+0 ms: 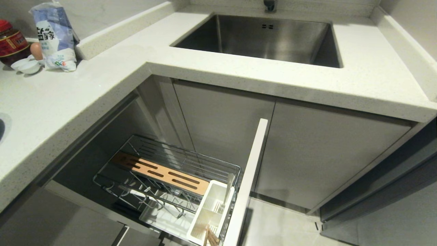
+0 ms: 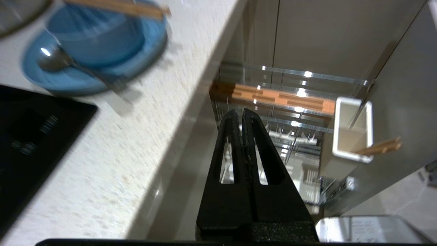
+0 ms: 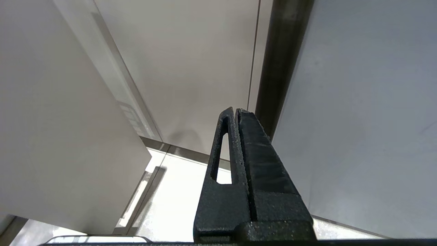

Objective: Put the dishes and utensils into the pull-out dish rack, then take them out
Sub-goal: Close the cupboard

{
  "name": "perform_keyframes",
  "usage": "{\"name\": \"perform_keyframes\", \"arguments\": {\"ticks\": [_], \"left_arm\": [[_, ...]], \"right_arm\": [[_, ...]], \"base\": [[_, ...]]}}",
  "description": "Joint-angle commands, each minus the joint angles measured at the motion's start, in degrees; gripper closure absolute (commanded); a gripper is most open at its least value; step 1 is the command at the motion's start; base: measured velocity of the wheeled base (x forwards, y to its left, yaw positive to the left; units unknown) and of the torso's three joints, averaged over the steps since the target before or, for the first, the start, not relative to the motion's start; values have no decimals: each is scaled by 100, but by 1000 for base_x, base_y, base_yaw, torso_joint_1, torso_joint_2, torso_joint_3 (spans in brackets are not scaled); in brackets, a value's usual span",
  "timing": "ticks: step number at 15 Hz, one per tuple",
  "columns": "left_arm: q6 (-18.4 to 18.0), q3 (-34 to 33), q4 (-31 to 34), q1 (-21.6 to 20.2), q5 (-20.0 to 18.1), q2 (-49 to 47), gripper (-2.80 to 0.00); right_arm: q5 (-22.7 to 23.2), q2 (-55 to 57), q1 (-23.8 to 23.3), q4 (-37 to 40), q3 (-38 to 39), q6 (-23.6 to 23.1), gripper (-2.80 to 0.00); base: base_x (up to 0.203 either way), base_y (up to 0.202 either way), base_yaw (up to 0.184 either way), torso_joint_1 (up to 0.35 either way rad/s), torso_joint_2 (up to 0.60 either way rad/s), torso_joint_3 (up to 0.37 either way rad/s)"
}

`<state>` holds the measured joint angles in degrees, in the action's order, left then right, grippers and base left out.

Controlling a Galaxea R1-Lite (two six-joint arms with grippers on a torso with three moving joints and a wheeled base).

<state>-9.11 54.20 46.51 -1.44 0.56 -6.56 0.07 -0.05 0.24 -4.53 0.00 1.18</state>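
The pull-out dish rack (image 1: 191, 153) stands drawn out under the counter, with its wooden bar (image 1: 164, 172), white caddy (image 1: 211, 208) and pale front panel (image 1: 249, 177). Wooden chopsticks (image 1: 211, 237) stick out of the caddy's near end. In the left wrist view a light-blue plate (image 2: 68, 82) lies on the counter. A blue bowl (image 2: 95, 37) and a silver spoon (image 2: 58, 59) rest on the plate, and a wooden chopstick (image 2: 116, 7) lies across the bowl. My left gripper (image 2: 241, 111) is shut and empty, above the gap between counter edge and rack. My right gripper (image 3: 235, 109) is shut and empty, facing cabinet fronts.
A steel sink (image 1: 266, 37) is set in the counter at the back. A salt bag (image 1: 54, 37), a dark jar (image 1: 12, 42), an egg (image 1: 36, 50) and small white saucers (image 1: 25, 65) sit at the far left. A black cooktop (image 2: 30, 136) lies beside the plate.
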Motion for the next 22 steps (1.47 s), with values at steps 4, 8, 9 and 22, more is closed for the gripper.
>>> {"name": "perform_keyframes", "arguments": {"ticks": [4, 8, 9, 22], "left_arm": [[385, -3135, -2698, 74, 62, 623, 0], [11, -5344, -4873, 81, -80, 648, 0], [71, -5526, -4835, 82, -142, 650, 0], [355, -5486, -4760, 82, -197, 656, 0]], "right_arm": [[1, -4, 2, -4, 149, 1, 0], [1, -4, 2, -4, 149, 5, 0], [1, -4, 2, -4, 149, 3, 0], [1, -4, 2, -4, 149, 5, 0]], "base": [[0, 0, 0, 0, 0, 0], [0, 0, 0, 0, 0, 0], [0, 0, 0, 0, 0, 0], [0, 0, 0, 0, 0, 0]]}}
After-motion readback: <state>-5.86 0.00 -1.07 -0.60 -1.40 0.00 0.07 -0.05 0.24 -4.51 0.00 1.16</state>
